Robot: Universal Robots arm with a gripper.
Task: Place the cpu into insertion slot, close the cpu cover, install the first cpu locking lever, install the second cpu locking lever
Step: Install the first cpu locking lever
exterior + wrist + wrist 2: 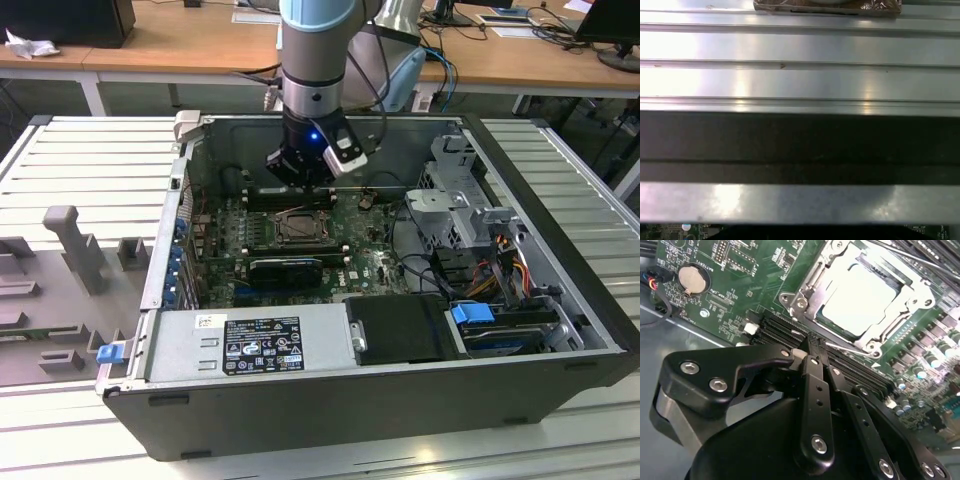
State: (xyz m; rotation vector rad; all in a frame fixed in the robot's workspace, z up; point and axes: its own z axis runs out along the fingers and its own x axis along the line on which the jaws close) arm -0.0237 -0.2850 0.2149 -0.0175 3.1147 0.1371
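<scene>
In the exterior view, a grey moulded tray (60, 290) is seen at the exterior view's left, lying on the ribbed metal table (90, 160). Next comes the open computer case (380, 400), with the green motherboard (290, 245) laid flat inside. The gripper (300, 178) is held low over the board's far edge, just behind the socket. In the second wrist view its fingers (812, 390) are seen pressed together with nothing between them, above the black memory slots (840, 362). The cpu (860, 302) is seated in its socket (pale and glaring), framed by the cpu cover (812, 282).
</scene>
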